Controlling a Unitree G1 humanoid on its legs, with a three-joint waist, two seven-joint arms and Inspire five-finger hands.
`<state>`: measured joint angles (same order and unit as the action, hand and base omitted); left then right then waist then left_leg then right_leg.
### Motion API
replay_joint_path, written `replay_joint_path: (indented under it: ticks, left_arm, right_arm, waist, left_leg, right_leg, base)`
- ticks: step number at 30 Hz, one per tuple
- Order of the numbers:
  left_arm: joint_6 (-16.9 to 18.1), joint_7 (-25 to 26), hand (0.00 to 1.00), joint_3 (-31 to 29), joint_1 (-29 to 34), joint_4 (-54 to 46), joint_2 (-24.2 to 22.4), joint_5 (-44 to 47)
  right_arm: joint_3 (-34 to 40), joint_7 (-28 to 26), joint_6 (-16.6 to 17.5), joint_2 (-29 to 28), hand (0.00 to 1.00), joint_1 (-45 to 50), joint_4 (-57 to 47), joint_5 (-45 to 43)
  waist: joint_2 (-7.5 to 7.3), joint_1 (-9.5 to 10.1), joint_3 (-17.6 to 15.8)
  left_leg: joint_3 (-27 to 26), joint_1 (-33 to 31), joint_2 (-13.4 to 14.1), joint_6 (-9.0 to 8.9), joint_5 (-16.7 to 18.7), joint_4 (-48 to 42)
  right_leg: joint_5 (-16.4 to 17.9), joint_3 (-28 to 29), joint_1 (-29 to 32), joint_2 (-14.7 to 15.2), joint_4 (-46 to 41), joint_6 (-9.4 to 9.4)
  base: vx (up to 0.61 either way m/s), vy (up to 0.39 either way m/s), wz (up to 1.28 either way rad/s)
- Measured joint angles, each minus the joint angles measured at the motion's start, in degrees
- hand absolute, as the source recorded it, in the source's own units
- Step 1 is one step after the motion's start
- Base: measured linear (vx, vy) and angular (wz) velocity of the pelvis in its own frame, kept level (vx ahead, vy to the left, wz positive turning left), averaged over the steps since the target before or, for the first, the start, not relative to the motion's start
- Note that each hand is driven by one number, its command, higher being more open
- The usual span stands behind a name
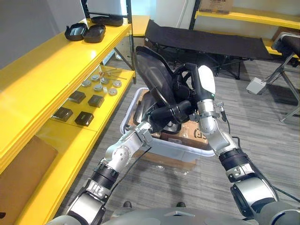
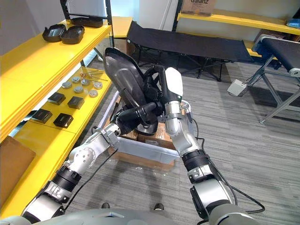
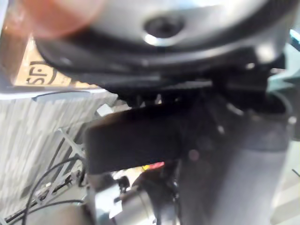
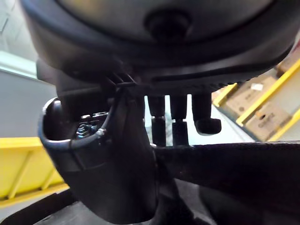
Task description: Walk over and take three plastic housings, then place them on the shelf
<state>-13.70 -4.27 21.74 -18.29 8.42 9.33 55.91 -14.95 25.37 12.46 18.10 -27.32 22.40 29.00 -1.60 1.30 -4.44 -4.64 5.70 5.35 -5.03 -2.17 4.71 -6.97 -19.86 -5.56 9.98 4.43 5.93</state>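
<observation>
A large black plastic housing (image 1: 152, 70) hangs tilted in the air above a pale plastic bin (image 1: 187, 149) that stands on the floor. The left hand (image 1: 174, 112) is at the lower part, its fingers spread open. The right hand (image 1: 205, 80) clasps the side, its fingers hooked over the rim. Brown cardboard (image 1: 187, 133) lies inside the bin. On the robot's left runs a yellow shelf (image 1: 56, 65). Three similar housings (image 1: 85, 33) lie on its top level. Small dark boxes (image 1: 84, 118) and round discs (image 1: 98, 84) sit on the level below.
</observation>
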Motion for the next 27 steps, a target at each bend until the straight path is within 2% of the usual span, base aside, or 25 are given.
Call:
replay_joint_path:
  ticks: [3, 6, 7, 11, 15, 21, 22, 27]
  left_arm:
    - [0.7, 6.1, 1.00, 0.1, -0.2, -0.1, -0.6, -6.0]
    - [2.1, 10.9, 1.00, -0.8, -0.2, -0.1, -0.6, -7.5]
    - [2.8, 12.0, 0.00, -1.5, -0.2, -0.1, -0.8, -7.7]
    - [5.1, 12.6, 0.00, -5.0, -0.2, -0.1, -2.4, -8.8]
    - [5.2, 12.2, 0.00, -5.5, 0.4, -0.1, -2.6, -8.4]
    - [5.3, 14.1, 0.00, -9.8, 1.7, 1.7, -2.6, -3.3]
    - [5.2, 14.0, 0.00, -9.8, 1.8, 1.8, -2.4, -2.1]
    - [3.0, 9.5, 0.00, -9.4, 3.3, 3.8, -0.9, 2.7]
  right_arm:
    - [-0.1, 0.4, 0.3, 0.0, 0.00, 0.7, 0.4, 0.0]
    - [-0.2, 0.4, 0.5, 0.1, 0.00, 1.0, 0.5, 0.0]
    - [-0.2, 0.5, 0.8, 0.1, 0.00, 1.4, 0.5, 0.0]
    - [-1.4, 0.5, 0.9, -0.5, 0.00, 2.1, 0.5, 0.0]
    - [-1.5, 1.1, 1.7, -0.6, 0.00, 2.2, 0.5, 0.0]
    - [-3.8, 2.9, 7.1, -1.0, 0.00, 2.5, -1.3, 2.4]
    - [-4.1, 2.9, 7.1, -1.1, 0.00, 2.5, -1.5, 2.8]
    - [-5.0, 2.9, 7.0, -1.1, 0.00, 3.2, -1.5, 4.4]
  waist:
    - [-0.04, 0.20, 0.0]
    - [-0.08, 0.21, 0.0]
    - [-0.14, 0.32, 0.1]
    - [-0.35, 0.59, 0.2]
    - [-0.68, 1.23, 0.3]
    - [-1.12, 1.15, 0.5]
    - [-1.15, 1.15, 0.5]
    - [-1.43, 1.67, 0.6]
  left_leg:
    - [0.2, 0.3, 0.0, 0.03, 0.0, 0.0]
    - [0.2, 0.4, 0.1, 0.04, 0.0, 0.0]
    - [0.2, 0.5, 0.1, 0.04, 0.0, 0.1]
    - [0.2, 0.5, 0.2, 0.05, -0.1, 0.0]
    - [0.3, 0.6, 0.1, 0.05, -0.1, 0.0]
    - [0.3, 0.7, 0.2, 0.05, -0.1, 0.0]
    - [0.3, 0.7, 0.2, 0.06, -0.1, 0.0]
    - [0.3, 0.6, 0.1, 0.05, 0.0, 0.0]
  right_leg:
    - [0.0, -0.2, -0.4, 0.0, 0.0, 0.00]
    - [0.0, -0.2, -0.6, -0.1, 0.0, 0.00]
    - [0.0, -0.2, -0.6, -0.1, 0.0, -0.01]
    - [0.0, -0.3, -0.6, -0.2, 0.0, 0.00]
    - [0.0, -0.2, -0.6, -0.2, 0.0, 0.00]
    - [0.0, -0.2, -0.6, -0.2, 0.0, 0.00]
    - [0.0, -0.2, -0.6, -0.2, 0.0, 0.00]
    - [0.0, -0.3, -0.6, -0.1, 0.0, 0.00]
  base:
    - [-0.05, -0.008, 0.03]
    - [-0.02, -0.003, 0.00]
    - [0.00, 0.000, 0.00]
    - [0.00, 0.000, 0.00]
    - [0.00, 0.000, 0.00]
    - [0.00, 0.000, 0.00]
    - [0.00, 0.000, 0.00]
    - [0.00, 0.000, 0.00]
